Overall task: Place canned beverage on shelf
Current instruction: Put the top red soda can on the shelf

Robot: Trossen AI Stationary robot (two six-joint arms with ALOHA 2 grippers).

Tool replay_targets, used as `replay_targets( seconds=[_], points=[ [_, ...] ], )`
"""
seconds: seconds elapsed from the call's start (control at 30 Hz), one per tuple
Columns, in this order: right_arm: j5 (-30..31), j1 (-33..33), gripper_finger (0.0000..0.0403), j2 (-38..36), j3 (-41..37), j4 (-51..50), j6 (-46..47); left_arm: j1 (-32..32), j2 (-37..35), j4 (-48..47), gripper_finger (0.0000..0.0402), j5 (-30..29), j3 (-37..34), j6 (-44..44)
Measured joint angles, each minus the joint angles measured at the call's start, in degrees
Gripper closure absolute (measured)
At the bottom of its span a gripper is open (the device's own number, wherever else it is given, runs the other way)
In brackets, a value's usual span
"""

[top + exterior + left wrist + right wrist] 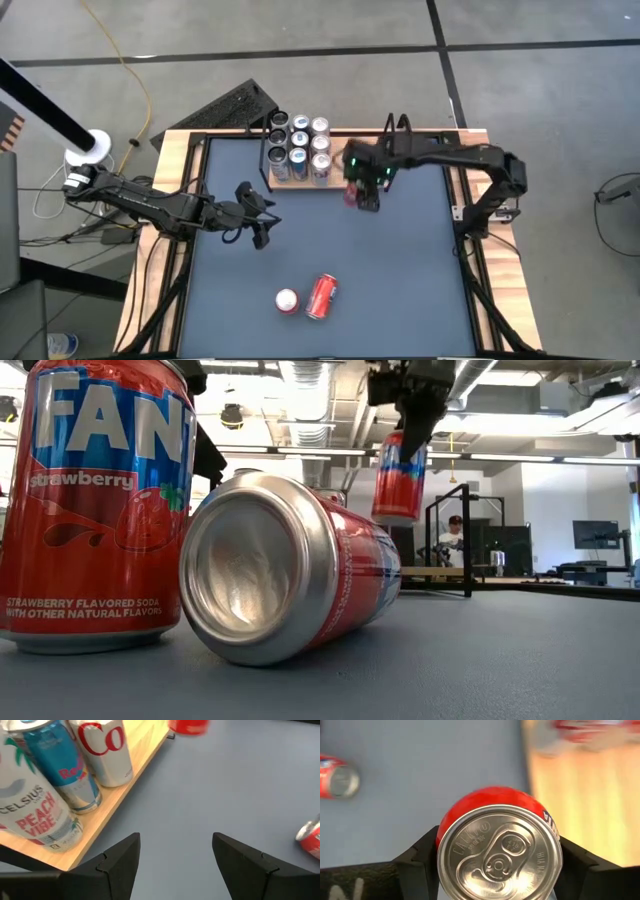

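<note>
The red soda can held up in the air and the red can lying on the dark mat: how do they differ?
The held red soda can hangs upright above the table in the right gripper, beside the light-wood shelf; the lying red can rests on its side, untouched, near the front. The held one shows its pull-tab top, the lying one its bare bottom. Both are red aluminium cans.

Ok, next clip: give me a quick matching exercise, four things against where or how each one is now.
Things:
1. red can in right gripper
2. tipped red can
3. upright Fanta can
4. left gripper

States:
A. lying on its side on the table
B. held in the air near the shelf
C. empty, over the table
D. standing beside the tipped can

Pairs: 1-B, 2-A, 3-D, 4-C
</note>
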Motion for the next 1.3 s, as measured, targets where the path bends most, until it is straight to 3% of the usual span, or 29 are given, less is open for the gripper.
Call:
replay_targets(
  seconds=[0.27,0.57,0.83,1.3],
  points=[
    [3.1,-12.63,0.0145,3.94,8.24,-6.41,-12.43,0.04,0.0,-0.07,0.0163,-1.1,0.0,-0.6],
    [2.58,-22.04,0.0145,15.05,22.96,-9.95,-24.63,2.0,0.0,-2.67,0.0163,-2.01,0.0,-1.94],
    [-1.28,-26.13,0.0138,22.51,28.68,-9.73,-32.8,4.26,0.0,-3.59,0.0163,-1.99,0.0,-1.43],
    [-5.23,-28.85,0.0129,25.31,29.32,-6.84,-36.26,8.98,0.0,-4.2,0.0163,-0.42,0.0,-0.49]
  ],
)
